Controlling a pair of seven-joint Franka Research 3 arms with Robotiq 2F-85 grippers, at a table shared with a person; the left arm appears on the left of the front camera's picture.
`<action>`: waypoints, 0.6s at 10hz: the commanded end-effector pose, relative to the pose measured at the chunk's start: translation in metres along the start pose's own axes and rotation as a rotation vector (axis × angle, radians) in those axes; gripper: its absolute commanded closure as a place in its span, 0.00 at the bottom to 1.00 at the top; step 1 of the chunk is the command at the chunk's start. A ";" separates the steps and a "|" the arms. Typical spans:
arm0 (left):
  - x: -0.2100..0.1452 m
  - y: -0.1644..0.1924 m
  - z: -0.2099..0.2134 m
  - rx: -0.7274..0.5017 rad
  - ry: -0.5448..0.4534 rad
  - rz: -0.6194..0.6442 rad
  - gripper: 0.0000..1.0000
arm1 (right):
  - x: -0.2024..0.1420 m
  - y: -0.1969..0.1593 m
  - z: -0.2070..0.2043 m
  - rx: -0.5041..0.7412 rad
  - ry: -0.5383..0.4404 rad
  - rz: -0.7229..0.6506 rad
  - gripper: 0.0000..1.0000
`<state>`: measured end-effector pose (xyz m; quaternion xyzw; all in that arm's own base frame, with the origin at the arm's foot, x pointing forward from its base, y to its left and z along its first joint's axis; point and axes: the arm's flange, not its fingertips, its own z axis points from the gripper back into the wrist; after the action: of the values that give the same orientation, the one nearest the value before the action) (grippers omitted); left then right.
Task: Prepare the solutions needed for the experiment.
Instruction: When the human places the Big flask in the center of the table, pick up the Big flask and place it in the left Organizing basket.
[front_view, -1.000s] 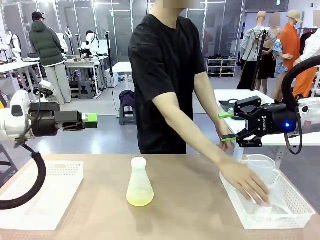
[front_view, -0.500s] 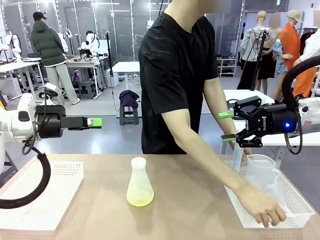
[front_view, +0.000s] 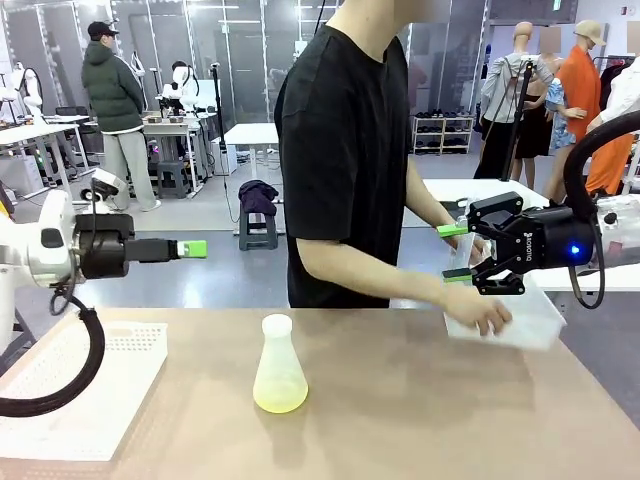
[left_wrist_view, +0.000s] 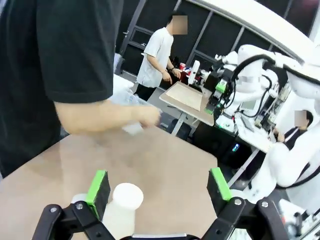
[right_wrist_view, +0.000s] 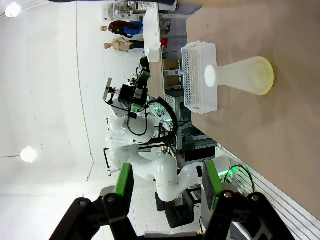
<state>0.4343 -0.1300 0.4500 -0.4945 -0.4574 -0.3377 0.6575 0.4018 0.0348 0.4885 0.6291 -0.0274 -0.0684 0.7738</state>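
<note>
- Checking jaws, what did the front view give?
- Left gripper (front_view: 195, 248) gaped wide, empty, above the table's left side. Right gripper (front_view: 455, 252) stood partly open, gripping nothing. A person's hand (front_view: 482, 312) held a white basket (front_view: 530, 325) just below it.
- And the solutions (front_view: 280, 397)?
- Pooled in the flask (front_view: 279, 355), mid-table. Left wrist view caught its white cap (left_wrist_view: 127, 195). Right wrist view showed the tinted base and a white tray (right_wrist_view: 200, 75) behind.
</note>
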 end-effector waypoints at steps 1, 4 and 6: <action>-0.009 0.028 -0.022 -0.009 0.053 -0.179 0.00 | 0.000 0.001 -0.001 0.001 -0.011 0.005 0.30; -0.033 0.056 -0.034 -0.101 0.038 -0.359 0.00 | 0.000 0.001 -0.001 0.001 -0.011 0.005 0.30; -0.032 0.053 -0.038 -0.132 0.032 -0.362 0.00 | 0.000 0.001 -0.001 0.001 -0.011 0.005 0.30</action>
<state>0.4738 -0.1471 0.3925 -0.4258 -0.5020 -0.4862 0.5748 0.4018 0.0348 0.4885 0.6291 -0.0276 -0.0685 0.7738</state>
